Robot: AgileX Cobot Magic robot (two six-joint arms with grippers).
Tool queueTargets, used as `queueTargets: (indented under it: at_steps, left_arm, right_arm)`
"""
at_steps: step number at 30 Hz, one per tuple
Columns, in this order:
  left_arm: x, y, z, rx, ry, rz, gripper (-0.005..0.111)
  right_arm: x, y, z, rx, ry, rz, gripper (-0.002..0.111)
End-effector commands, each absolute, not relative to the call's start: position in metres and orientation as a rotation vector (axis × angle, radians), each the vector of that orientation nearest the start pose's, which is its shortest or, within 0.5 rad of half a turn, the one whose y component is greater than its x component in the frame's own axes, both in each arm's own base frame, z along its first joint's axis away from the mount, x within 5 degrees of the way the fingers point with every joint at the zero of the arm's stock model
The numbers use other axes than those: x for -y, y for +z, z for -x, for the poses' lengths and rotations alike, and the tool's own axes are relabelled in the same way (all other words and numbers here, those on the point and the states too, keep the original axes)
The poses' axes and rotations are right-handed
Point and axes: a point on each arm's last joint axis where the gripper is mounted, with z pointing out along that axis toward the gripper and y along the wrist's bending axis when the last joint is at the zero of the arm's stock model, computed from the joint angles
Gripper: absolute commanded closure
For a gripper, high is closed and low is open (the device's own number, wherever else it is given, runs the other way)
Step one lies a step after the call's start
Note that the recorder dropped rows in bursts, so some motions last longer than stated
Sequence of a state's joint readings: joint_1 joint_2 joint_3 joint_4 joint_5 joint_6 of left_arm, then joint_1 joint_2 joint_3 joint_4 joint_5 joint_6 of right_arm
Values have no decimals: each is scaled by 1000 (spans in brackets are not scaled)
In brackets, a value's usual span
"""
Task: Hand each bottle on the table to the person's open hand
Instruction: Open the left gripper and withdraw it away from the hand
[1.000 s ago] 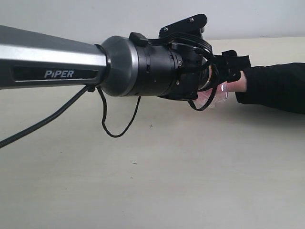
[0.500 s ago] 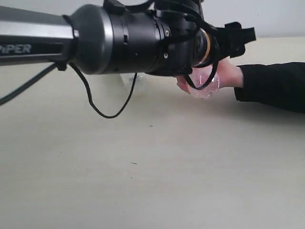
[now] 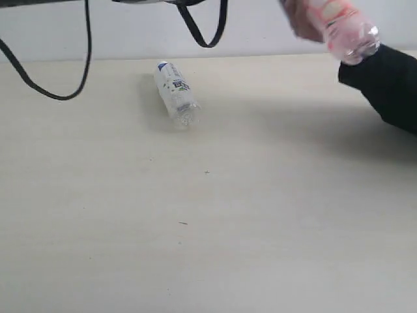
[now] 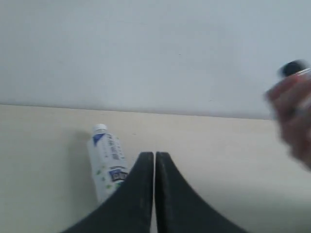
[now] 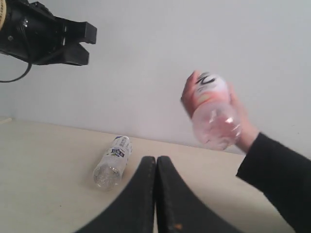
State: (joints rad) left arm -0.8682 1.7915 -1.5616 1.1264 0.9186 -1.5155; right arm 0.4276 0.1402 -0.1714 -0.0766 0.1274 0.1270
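One small clear bottle with a blue-and-white label lies on its side on the cream table; it also shows as the bottle and the bottle in the wrist views. The person's hand holds the pink bottle in the air at the far right, seen as the pink bottle with its black cap. My left gripper is shut and empty, above the table beside the lying bottle. My right gripper is shut and empty too. No other bottles are in view.
The person's black sleeve reaches in from the right. Black cables from my left arm hang along the top left of the exterior view. My left arm's black end hovers high above the table. A pale wall stands behind the table.
My left arm has lifted up out of the exterior view, uncovering the lying bottle. The hand has taken the pink bottle and raised it up and to the right.
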Motion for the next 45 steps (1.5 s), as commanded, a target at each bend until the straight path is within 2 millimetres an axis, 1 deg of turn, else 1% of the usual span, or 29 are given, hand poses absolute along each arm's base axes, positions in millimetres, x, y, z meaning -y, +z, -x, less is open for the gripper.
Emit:
queueTargets:
  at_steps: [1, 3, 4, 5, 6, 7, 9, 10, 11, 12, 14, 16, 18, 20, 21, 23, 24, 25, 27, 28, 29, 30, 31, 32, 36, 39, 40, 42, 45]
  left_arm:
    - [248, 336, -316, -2058, 39, 131, 107]
    - [240, 332, -327, -2107, -22, 127, 107]
    - [230, 327, -336, -2145, -60, 146, 107]
    - [224, 324, -338, -2153, -55, 133, 107]
    - [217, 316, -333, -2134, 13, 62, 107]
    - [215, 312, -327, -2103, 39, 55, 107]
    - [210, 300, -308, -1999, -21, 50, 107]
    - [208, 291, -295, -1961, -142, 14, 107]
    - [205, 286, -288, -1946, -197, -1, 107]
    - [194, 272, -272, -1944, -234, 1, 107]
    - [173, 261, -248, -1939, -125, 17, 107]
    - [157, 258, -226, -1898, -57, -12, 107]
    - [151, 258, -199, -1880, -94, -87, 107]
    - [141, 261, -168, -1803, -89, -111, 107]
    - [129, 263, -152, -1732, -45, -94, 107]
    - [107, 263, -130, -1620, 10, -60, 107]
    - [100, 261, -123, -1613, -22, -69, 107]
    - [97, 263, -123, -1610, -28, -58, 107]
    - [94, 272, -127, -1590, 112, -138, 107]
    - [94, 278, -132, -1570, 319, -297, 107]
    - [94, 279, -134, -1558, 422, -379, 107]
    - [94, 284, -138, -1528, 608, -529, 107]
    - [97, 285, -140, -1526, 621, -575, 107]
    - [106, 286, -145, -1529, 605, -674, 107]
    - [116, 288, -161, -1528, 664, -824, 107]
    - [122, 280, -172, -1644, 707, -1072, 107]
    - [124, 276, -175, -1702, 675, -1163, 107]
    - [128, 271, -179, -1812, 580, -1254, 107]
    - [142, 277, -182, -1916, 317, -1155, 107]
  right_arm:
    - [-25, 251, -58, -1555, 363, 289, 108]
    - [-25, 251, -58, -1555, 363, 289, 108]
    - [-25, 251, -58, -1555, 363, 289, 108]
    - [-25, 251, -58, -1555, 363, 289, 108]
    - [-25, 251, -58, -1555, 363, 289, 108]
    - [-25, 251, -58, -1555, 363, 289, 108]
    - [-25, 251, -58, -1555, 363, 289, 108]
    - [-25, 251, -58, -1558, 363, 289, 108]
    - [-25, 250, -58, -1562, 362, 290, 108]
    - [-25, 250, -58, -1565, 361, 290, 108]
    - [-25, 250, -58, -1565, 361, 290, 108]
    - [-25, 250, -58, -1565, 361, 290, 108]
    - [-25, 250, -58, -1565, 361, 290, 108]
    - [-25, 250, -58, -1565, 361, 290, 108]
    - [-25, 250, -58, -1565, 361, 290, 108]
    - [-25, 250, -58, -1565, 361, 290, 108]
    - [-25, 250, -58, -1565, 361, 290, 108]
    - [-25, 250, -58, -1565, 361, 290, 108]
    - [-25, 250, -58, -1566, 363, 289, 108]
    - [-25, 250, -58, -1566, 363, 289, 108]
    - [-25, 250, -58, -1566, 363, 289, 108]
    - [-25, 250, -58, -1566, 363, 289, 108]
    - [-25, 250, -58, -1566, 363, 289, 108]
    - [-25, 250, -58, -1566, 363, 289, 108]
    - [-25, 250, -58, -1566, 363, 289, 108]
    - [-25, 250, -58, -1566, 363, 289, 108]
    - [-25, 250, -58, -1566, 363, 289, 108]
    - [-25, 250, -58, -1566, 363, 289, 108]
    - [-25, 250, -58, -1566, 363, 289, 108]
